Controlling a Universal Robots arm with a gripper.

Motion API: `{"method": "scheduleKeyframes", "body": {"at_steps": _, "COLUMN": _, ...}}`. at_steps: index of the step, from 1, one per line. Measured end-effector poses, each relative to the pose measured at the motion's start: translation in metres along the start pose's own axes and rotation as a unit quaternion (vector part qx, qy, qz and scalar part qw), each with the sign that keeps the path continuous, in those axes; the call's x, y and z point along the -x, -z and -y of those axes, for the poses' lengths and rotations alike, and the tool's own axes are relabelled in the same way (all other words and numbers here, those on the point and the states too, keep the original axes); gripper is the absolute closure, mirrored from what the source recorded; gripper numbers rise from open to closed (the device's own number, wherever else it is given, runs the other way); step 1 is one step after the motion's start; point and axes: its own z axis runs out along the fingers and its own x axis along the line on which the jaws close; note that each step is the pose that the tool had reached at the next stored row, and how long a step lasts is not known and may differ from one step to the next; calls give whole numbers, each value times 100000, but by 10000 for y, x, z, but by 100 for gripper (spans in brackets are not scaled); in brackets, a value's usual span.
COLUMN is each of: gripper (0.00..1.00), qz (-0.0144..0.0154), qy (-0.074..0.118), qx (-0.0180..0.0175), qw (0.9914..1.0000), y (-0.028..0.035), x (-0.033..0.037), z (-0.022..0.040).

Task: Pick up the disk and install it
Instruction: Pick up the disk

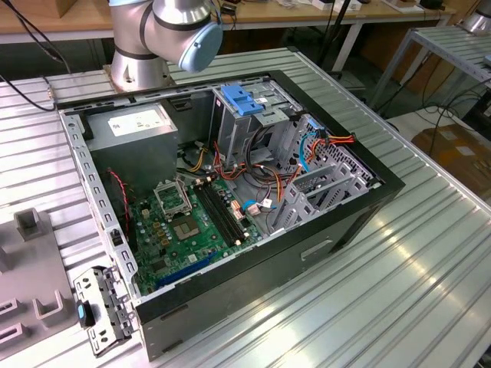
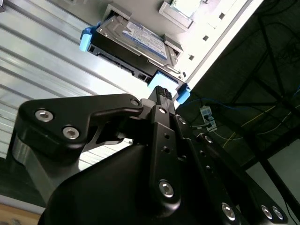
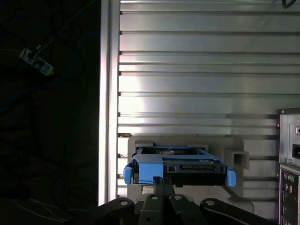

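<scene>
The disk [image 3: 178, 165] is a flat grey-metal drive with blue side rails. It lies in a pale grey holder [image 3: 234, 157] on the ribbed metal table, close to the table's edge. In the second wrist view its white-and-blue label [image 2: 143, 37] faces up, with blue rail ends at both corners. In both wrist views my gripper [image 3: 163, 180] hangs just short of the disk's near end, apart from it. Its black fingers [image 2: 161, 92] are pressed together with nothing between them. In the exterior view, the open computer case [image 1: 349, 222] lies on its side, the arm's base [image 1: 161, 31] behind it.
Inside the case are a metal drive cage topped by a blue bracket [image 1: 244, 100], a grey power supply [image 1: 142, 123], the green motherboard [image 1: 184, 222] and loose cables. Grey fixtures [image 1: 31, 268] lie at the exterior view's left. The case's rear panel [image 3: 289, 164] is beside the holder.
</scene>
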Motion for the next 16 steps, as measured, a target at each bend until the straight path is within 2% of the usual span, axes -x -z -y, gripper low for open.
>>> {"method": "scheduleKeyframes", "body": {"at_steps": 1, "gripper": 89, "qz": 2, "qy": 70, "qx": -1, "qw": 100000, "y": 0, "x": 0, "z": 0}}
{"method": "scheduleKeyframes", "body": {"at_steps": 3, "gripper": 89, "qz": 1, "qy": 2019, "qx": -88, "qw": 99980, "y": 0, "x": -1, "z": 0}}
{"method": "scheduleKeyframes", "body": {"at_steps": 8, "gripper": 89, "qz": 7, "qy": 5773, "qx": -211, "qw": 99833, "y": -2, "x": 2, "z": 0}}
{"method": "scheduleKeyframes", "body": {"at_steps": 12, "gripper": 89, "qz": -5, "qy": 8062, "qx": -349, "qw": 99674, "y": -1, "x": 4, "z": 0}}
{"method": "scheduleKeyframes", "body": {"at_steps": 16, "gripper": 89, "qz": 5, "qy": 10486, "qx": -396, "qw": 99448, "y": -1, "x": 5, "z": 0}}
